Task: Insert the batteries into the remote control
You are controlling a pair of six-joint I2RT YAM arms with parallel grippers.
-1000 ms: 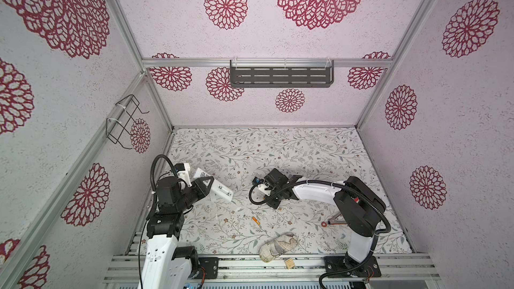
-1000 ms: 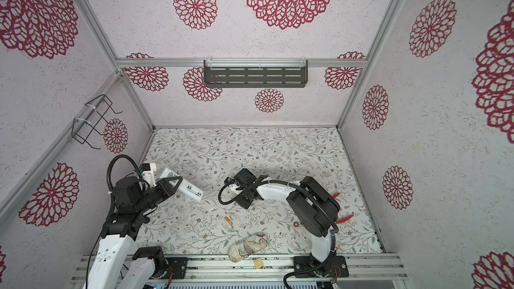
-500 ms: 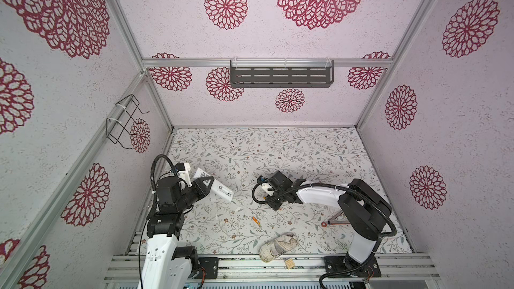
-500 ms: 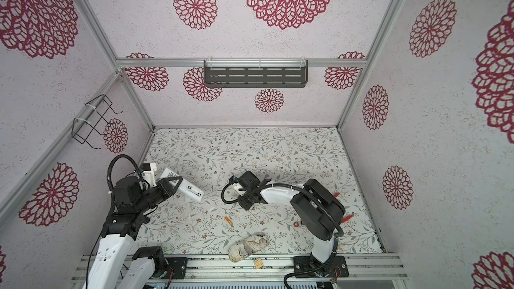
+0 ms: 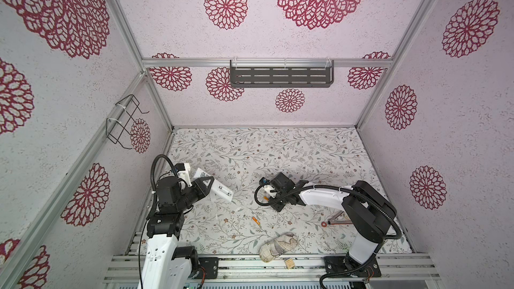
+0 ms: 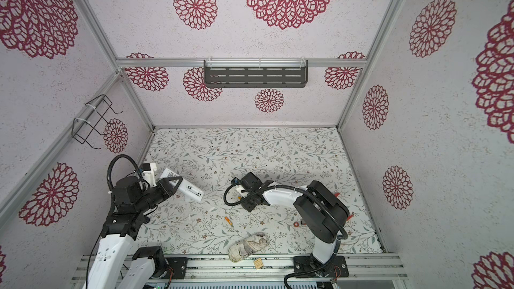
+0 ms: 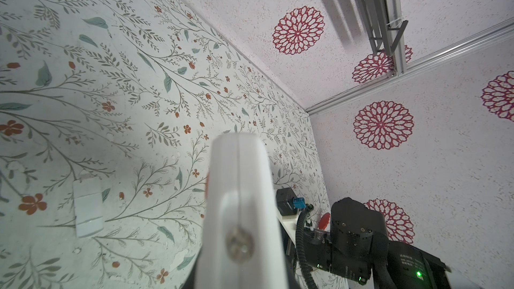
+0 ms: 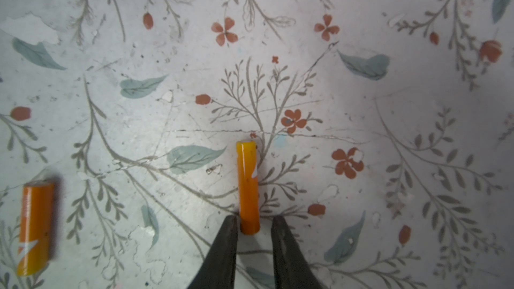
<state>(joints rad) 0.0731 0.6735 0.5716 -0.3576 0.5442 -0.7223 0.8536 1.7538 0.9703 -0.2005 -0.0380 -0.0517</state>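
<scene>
My left gripper [image 5: 208,184] is shut on the white remote control [image 5: 220,190], held tilted above the table's left side; in the left wrist view the remote control [image 7: 239,190] fills the lower middle and hides the fingers. One orange battery [image 8: 247,187] lies on the floral table with its near end between the tips of my right gripper [image 8: 254,223]. The jaws stand slightly apart, with a gap beside the battery. In both top views this battery [image 5: 266,198] shows just under the right wrist. A second battery [image 8: 34,226] lies apart, nearer the front [image 5: 254,220].
A small white flat piece [image 7: 87,212] lies on the table near the remote. A beige cloth bundle [image 5: 278,246] and a small wooden block [image 5: 289,263] sit at the front edge. A red-brown ring-ended tool [image 5: 333,219] lies by the right arm's base.
The right arm's elbow has swung right and lower while its gripper stayed over the same battery, and its jaws have parted a little. The left arm and remote have not moved.
</scene>
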